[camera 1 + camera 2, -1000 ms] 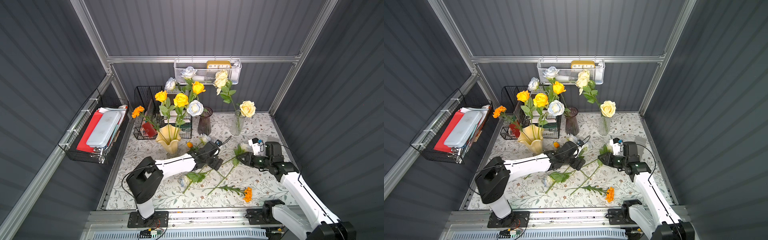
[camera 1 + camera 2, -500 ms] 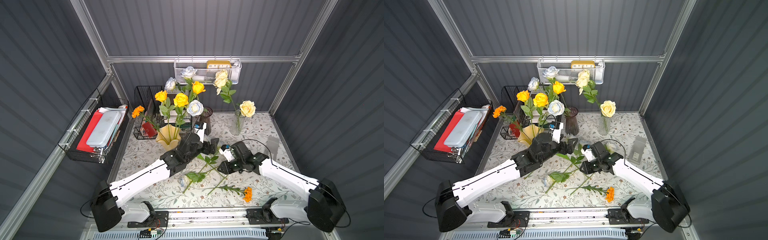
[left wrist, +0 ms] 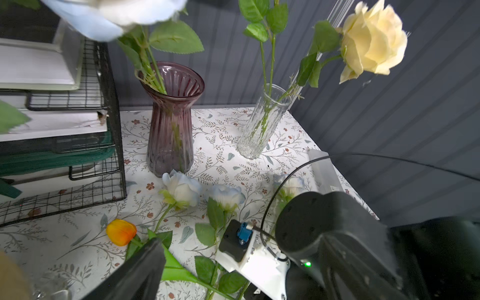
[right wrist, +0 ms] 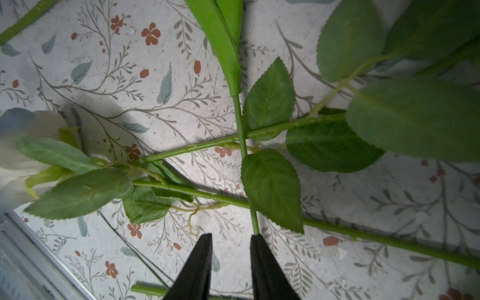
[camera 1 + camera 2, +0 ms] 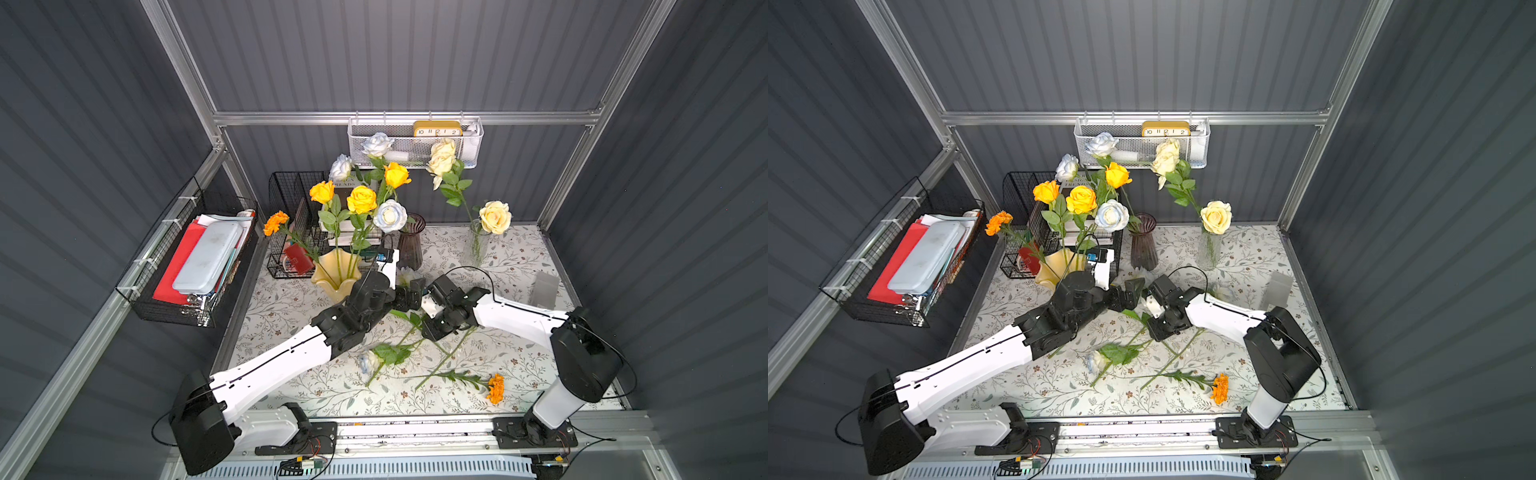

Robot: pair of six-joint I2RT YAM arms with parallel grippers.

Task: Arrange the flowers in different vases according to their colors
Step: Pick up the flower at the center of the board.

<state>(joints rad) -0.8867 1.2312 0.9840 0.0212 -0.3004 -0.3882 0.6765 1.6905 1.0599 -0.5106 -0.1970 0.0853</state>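
Yellow roses (image 5: 361, 199) and an orange marigold (image 5: 276, 222) stand in the creamy-yellow vase (image 5: 332, 276). The purple vase (image 5: 411, 247) holds bluish-white roses (image 5: 390, 215). Cream roses (image 5: 495, 217) fill the clear vase (image 5: 473, 249). Loose on the cloth lie a bluish-white rose (image 5: 368, 361), an orange marigold (image 5: 496, 388), an orange bud (image 3: 120, 232) and three pale roses (image 3: 181, 187). My left gripper (image 5: 412, 293) hovers wide open over their stems, both fingers (image 3: 145, 262) showing. Right gripper (image 4: 231, 240) points down at crossed stems (image 4: 241, 140), narrowly open, only cloth between its fingers.
A black wire rack (image 5: 291, 195) with books stands behind the yellow vase. A wire basket (image 5: 187, 266) hangs on the left wall and a mesh basket (image 5: 415, 143) with a clock on the back wall. A frosted box (image 5: 544, 289) stands at the right edge.
Both arms have stretched in to the middle of the table, the right gripper coming from the right. The left gripper has opened slightly wider. The flowers lie as before.
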